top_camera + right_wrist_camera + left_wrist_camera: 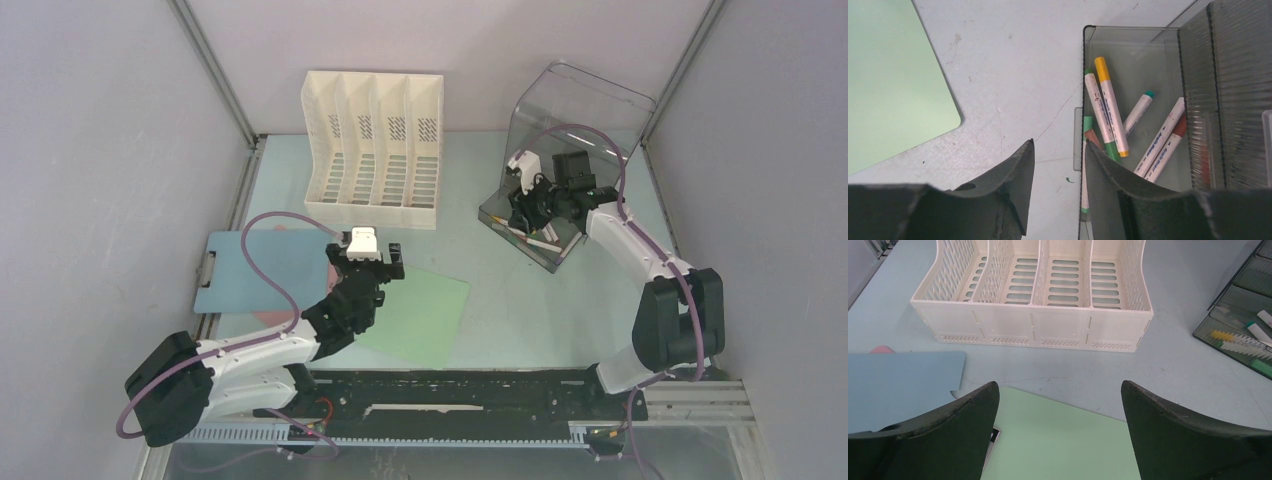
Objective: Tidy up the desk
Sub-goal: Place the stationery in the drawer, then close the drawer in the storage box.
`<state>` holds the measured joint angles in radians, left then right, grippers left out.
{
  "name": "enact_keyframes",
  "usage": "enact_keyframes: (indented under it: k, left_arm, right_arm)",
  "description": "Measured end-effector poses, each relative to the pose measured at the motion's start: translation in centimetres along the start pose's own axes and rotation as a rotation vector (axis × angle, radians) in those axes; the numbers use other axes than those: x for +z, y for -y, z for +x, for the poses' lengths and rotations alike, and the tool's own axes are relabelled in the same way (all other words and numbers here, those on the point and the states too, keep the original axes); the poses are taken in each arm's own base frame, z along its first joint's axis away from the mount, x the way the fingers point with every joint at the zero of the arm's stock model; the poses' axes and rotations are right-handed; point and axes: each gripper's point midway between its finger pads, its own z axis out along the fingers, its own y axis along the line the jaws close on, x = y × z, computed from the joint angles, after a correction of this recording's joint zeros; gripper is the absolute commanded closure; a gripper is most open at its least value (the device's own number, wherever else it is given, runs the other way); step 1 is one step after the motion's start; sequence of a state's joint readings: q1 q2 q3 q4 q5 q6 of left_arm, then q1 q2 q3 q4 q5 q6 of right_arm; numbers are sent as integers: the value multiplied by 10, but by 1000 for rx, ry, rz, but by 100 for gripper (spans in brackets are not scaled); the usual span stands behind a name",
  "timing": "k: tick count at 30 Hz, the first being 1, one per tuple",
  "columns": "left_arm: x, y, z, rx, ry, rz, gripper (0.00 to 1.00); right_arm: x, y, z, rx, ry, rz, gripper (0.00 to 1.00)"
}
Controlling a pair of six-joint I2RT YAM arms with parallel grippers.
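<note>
The right gripper (1059, 146) has only a narrow gap between its jaws and holds nothing. Both jaws are well above the clear tray (1138, 50), with no wall between them. If it closes or pulls sideways here, it would pass above the tray's low wall, and the markers (1109, 112) would stay in the tray. The left gripper (1058, 390) is wide open and empty, above the edge of the green clipboard (1063, 440), beside the blue clipboard (898, 385). The green one lies flat on the desk, so the fingers may only push it toward the white file rack (1033, 322) instead of lifting it.
</note>
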<state>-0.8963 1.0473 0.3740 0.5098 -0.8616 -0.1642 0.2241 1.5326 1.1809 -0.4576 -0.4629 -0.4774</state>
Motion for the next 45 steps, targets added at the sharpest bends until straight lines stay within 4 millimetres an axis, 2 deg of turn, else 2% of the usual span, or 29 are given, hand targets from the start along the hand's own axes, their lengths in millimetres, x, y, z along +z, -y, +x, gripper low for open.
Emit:
enact_keyframes:
  k: [3,5,10,11,12,20,25,28,32,41,45]
  left_arm:
    - [0,0,0,0,0,0,0]
    - [0,0,0,0,0,0,0]
    - [0,0,0,0,0,0,0]
    - [0,0,0,0,0,0,0]
    - [0,0,0,0,0,0,0]
    - [0,0,0,0,0,0,0]
    - [0,0,0,0,0,0,0]
    - [0,0,0,0,0,0,0]
    - [0,0,0,0,0,0,0]
    - [0,0,0,0,0,0,0]
    - [0,0,0,0,0,0,0]
  right_arm:
    - [0,-3,2,5,-7,-16,46]
    - [1,-6,5,8,-19,-27,39]
    - [10,-13,14,-2,-69,-66,17]
    - [12,-15,16,-8,-79,-76,6]
    - [13,-18,17,-14,-88,-83,1]
    - [36,-32,30,-61,-216,-144,0]
    - [54,-39,49,-56,-322,-179,0]
    - [58,-46,61,-51,-375,-196,0]
    - [62,-50,68,-54,-407,-199,0]
    - [69,-29,84,-36,-488,-69,0]
    - [71,-3,82,-61,-490,73,0]
